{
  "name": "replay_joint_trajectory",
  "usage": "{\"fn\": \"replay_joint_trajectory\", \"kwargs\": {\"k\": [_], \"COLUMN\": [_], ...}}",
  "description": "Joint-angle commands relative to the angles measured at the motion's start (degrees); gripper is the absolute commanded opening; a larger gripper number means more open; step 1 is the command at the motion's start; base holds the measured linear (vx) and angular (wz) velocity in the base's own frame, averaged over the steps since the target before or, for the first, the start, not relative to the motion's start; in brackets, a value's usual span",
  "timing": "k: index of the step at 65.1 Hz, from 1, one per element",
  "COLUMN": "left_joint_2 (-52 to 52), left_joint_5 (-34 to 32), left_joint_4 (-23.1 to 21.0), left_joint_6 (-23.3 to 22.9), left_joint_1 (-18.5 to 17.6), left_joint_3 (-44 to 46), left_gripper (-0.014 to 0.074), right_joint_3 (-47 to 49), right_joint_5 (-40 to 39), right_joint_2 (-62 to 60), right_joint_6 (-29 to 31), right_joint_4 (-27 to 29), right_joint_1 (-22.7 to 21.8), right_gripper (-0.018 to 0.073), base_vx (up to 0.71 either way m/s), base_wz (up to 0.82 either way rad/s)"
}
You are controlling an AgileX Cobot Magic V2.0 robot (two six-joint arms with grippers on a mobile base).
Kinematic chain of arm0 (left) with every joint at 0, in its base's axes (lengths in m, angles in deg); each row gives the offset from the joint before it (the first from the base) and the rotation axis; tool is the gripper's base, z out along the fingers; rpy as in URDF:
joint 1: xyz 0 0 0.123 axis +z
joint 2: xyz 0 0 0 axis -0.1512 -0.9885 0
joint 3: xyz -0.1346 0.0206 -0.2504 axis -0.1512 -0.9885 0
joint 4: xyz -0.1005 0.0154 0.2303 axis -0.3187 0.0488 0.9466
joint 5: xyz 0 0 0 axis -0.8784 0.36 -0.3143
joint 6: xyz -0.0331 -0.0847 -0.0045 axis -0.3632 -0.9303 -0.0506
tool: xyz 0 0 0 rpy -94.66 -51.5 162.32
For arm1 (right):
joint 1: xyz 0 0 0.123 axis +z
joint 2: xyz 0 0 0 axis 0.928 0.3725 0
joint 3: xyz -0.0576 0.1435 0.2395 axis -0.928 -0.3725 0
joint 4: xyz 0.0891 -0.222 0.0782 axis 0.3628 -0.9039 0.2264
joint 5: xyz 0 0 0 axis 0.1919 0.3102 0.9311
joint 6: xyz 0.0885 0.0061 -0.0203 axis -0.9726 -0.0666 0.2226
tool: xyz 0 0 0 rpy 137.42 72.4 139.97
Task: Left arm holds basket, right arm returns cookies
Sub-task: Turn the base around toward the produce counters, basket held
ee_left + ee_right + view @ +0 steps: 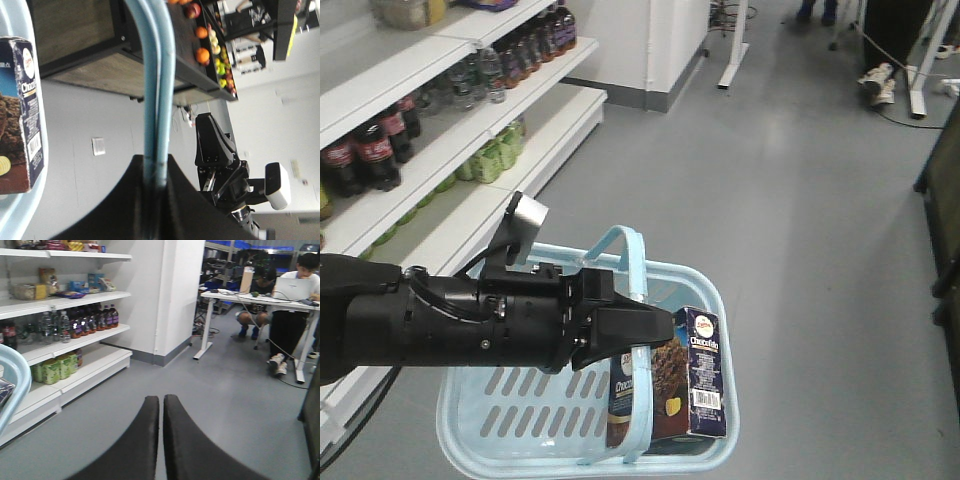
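Even, diffuse indoor light is filling my views, leaving only faint shadows on the grey floor [770, 200]. Up close, my left end effector [154, 167] and the basket handle [155, 75] are blurring; my right end effector [161, 402] is showing as a dark, featureless mass.

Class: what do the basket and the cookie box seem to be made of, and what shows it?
The basket: likely moulded plastic, smooth pale blue; slotted walls and rounded rim suggest it. The cookie box: probably printed cardboard, finish hard to judge; sharp folded edges, barcode on its side.
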Motion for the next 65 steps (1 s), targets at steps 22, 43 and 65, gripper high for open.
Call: {"fn": "replay_joint_trajectory", "kwargs": {"k": [22, 43, 65], "left_joint_2": [2.4, 2.4, 2.4], "left_joint_5": [3.3, 3.3, 3.3], "left_joint_4": [-6.3, -6.3, -6.3], "left_joint_6": [0.7, 0.7, 0.7], "left_joint_1": [-0.3, -0.3, -0.3], "left_joint_3": [1.9, 1.9, 1.9], "left_gripper": [-0.0003, -0.0003, -0.0003], "right_joint_3": [-1.0, -1.0, -1.0], "right_joint_5": [-4.3, -4.3, -4.3], "right_joint_2": [-0.7, -0.7, -0.7], "right_joint_6": [0.0, 0.0, 0.0], "right_joint_4": [-0.5, -0.5, -0.5], "right_joint_1": [-0.4, -0.4, -0.4], "right_gripper": [-0.001, -0.001, -0.001], "base_vx": [0.13, 0.15, 0.22], "base_wz": [-0.56, -0.43, -0.15]}}
